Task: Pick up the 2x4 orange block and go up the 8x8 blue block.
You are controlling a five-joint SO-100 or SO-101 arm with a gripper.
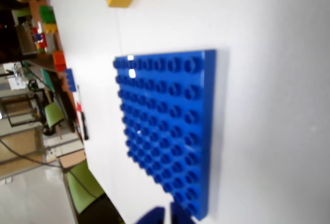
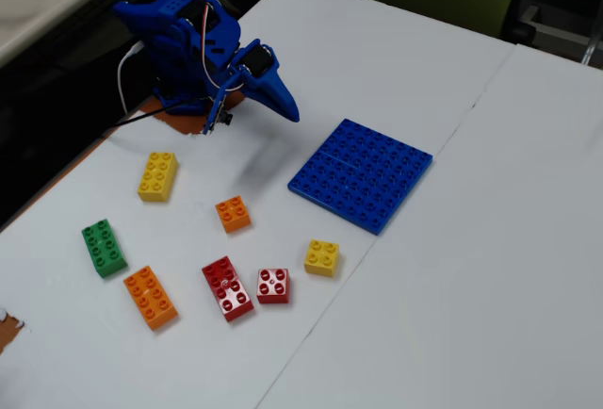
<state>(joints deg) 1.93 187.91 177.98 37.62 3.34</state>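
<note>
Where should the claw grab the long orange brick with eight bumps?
Come straight down on the long orange brick and pinch its two long sides across the narrow middle. It lies flat with free space on both sides; the green brick and red brick stand apart.

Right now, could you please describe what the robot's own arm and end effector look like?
The arm is glossy blue plastic with chunky, angular segments. Dark servo bodies show between the parts. Thin red and light wires loop over its top, and a white cable leaves its base. The end effector is the same blue, tapering to a pointed tip. The wrist view shows only two rounded blue finger ends.
</note>
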